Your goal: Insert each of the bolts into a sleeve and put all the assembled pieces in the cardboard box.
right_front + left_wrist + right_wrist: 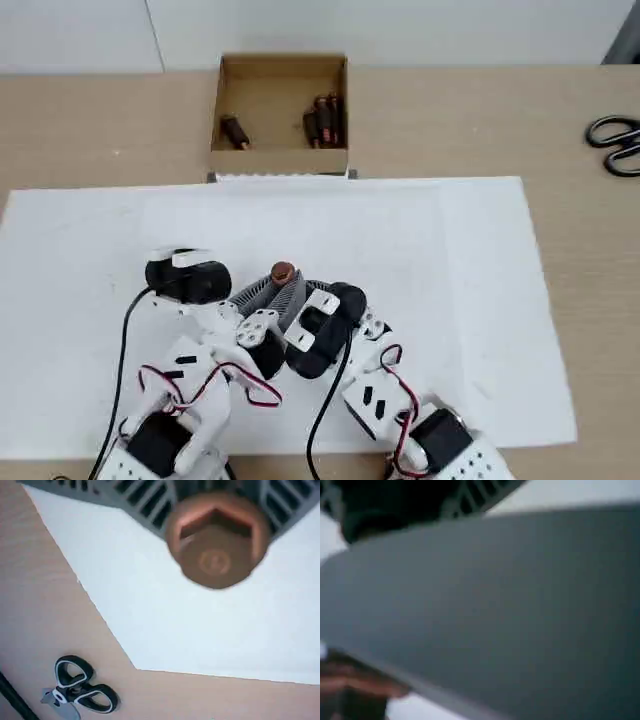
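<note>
Left gripper [272, 285] clamped on the copper-headed bolt [283, 272], over the white paper [450, 260], well short of the box [281, 160]. Right gripper [296, 292] tip to tip with it, just beside the bolt; open or shut, impossible to tell. In the box, assembled pieces [324, 120]: one apart, the rest clustered.

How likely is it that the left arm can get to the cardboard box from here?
Probably yes: nothing stands on the white sheet between the bolt, where both arms meet, and the open-topped cardboard box. Whether it stretches that far is uncertain.
</note>
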`<state>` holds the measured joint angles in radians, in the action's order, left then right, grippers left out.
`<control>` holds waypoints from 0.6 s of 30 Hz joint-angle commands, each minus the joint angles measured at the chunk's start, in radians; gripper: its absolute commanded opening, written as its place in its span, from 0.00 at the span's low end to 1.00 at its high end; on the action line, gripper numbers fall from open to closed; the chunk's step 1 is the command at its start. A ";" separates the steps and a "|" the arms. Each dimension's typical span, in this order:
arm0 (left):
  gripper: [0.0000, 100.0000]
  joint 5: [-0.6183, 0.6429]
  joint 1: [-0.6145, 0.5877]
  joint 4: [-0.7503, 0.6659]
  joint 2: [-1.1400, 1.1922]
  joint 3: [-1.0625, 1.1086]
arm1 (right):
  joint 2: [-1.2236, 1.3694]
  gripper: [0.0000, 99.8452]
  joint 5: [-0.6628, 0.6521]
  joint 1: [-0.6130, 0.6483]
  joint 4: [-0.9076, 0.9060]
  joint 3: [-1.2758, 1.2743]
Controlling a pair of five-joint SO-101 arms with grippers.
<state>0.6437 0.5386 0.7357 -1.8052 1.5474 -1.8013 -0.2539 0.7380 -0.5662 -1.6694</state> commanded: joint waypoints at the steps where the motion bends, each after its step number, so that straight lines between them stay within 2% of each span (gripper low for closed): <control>1: 0.01 0.005 0.058 0.026 -0.012 -0.008 | -0.012 0.00 -0.011 0.008 0.038 -0.011; 7: 0.01 0.003 0.140 0.155 -0.012 0.010 | -0.012 0.00 -0.011 0.008 0.076 -0.009; 14: 0.01 -0.061 0.147 0.160 -0.012 0.041 | -0.012 0.00 -0.014 0.008 0.085 -0.012; 16: 0.03 -0.071 0.147 0.160 -0.012 0.039 | -0.012 0.00 -0.014 0.008 0.085 -0.012; 18: 0.10 -0.075 0.147 0.160 -0.012 0.036 | -0.012 0.00 -0.014 0.008 0.085 -0.012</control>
<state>0.5777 0.5984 0.8523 -1.8144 1.5612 -1.7952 -0.2555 0.7426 -0.5631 -1.6694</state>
